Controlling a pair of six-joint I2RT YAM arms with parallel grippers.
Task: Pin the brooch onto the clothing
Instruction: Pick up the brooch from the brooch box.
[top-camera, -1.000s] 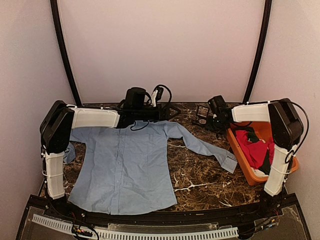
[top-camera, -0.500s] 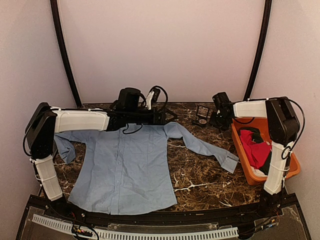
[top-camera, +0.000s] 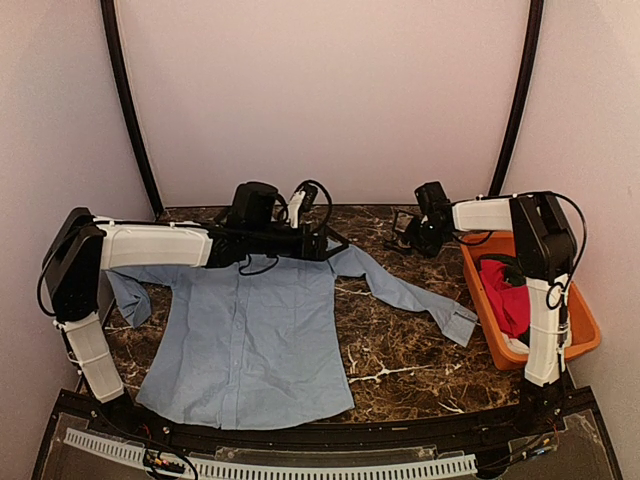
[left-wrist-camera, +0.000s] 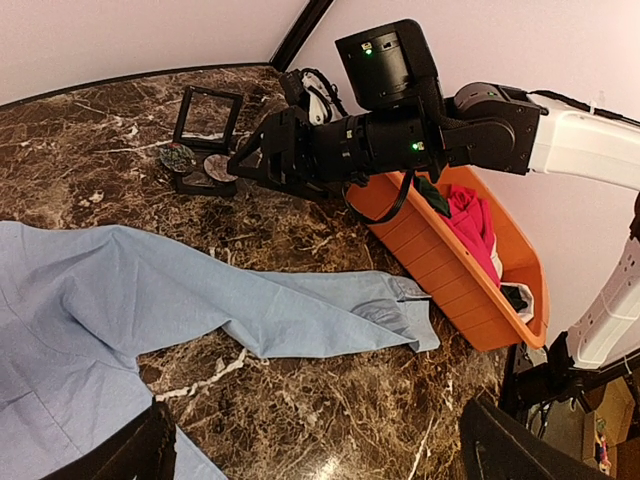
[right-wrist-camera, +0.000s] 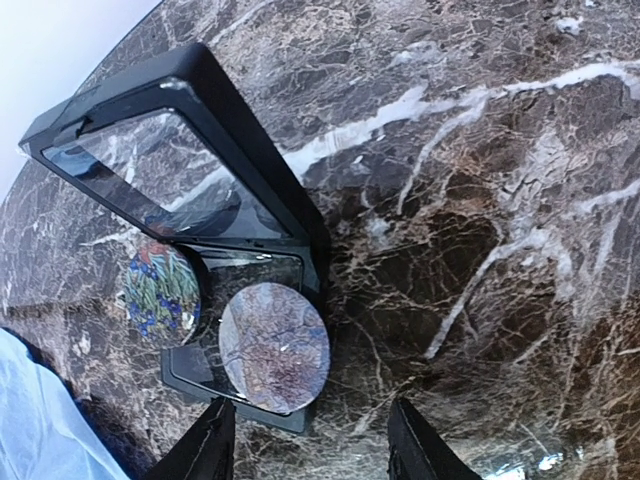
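The light blue shirt (top-camera: 250, 330) lies spread flat on the marble table, its right sleeve (left-wrist-camera: 290, 312) reaching toward the orange bin. Two round brooches sit at an open black display case (right-wrist-camera: 175, 160): a lilac one (right-wrist-camera: 275, 348) on the case's base and a blue-green floral one (right-wrist-camera: 160, 290) beside it. My right gripper (right-wrist-camera: 312, 452) is open and empty just above the lilac brooch, at the back right of the table (top-camera: 408, 234). My left gripper (top-camera: 338, 243) hovers open and empty over the shirt's far shoulder; its fingers (left-wrist-camera: 125, 455) frame bare marble below the sleeve.
An orange bin (top-camera: 505, 350) holding a red garment (top-camera: 505, 305) stands at the right edge, next to the sleeve's cuff (left-wrist-camera: 415, 320). The right arm (left-wrist-camera: 400, 135) reaches over the case. Walls close in behind and at both sides.
The right gripper has moved left and back over the display case. The left arm has shifted slightly left and toward the front over the shirt's collar.
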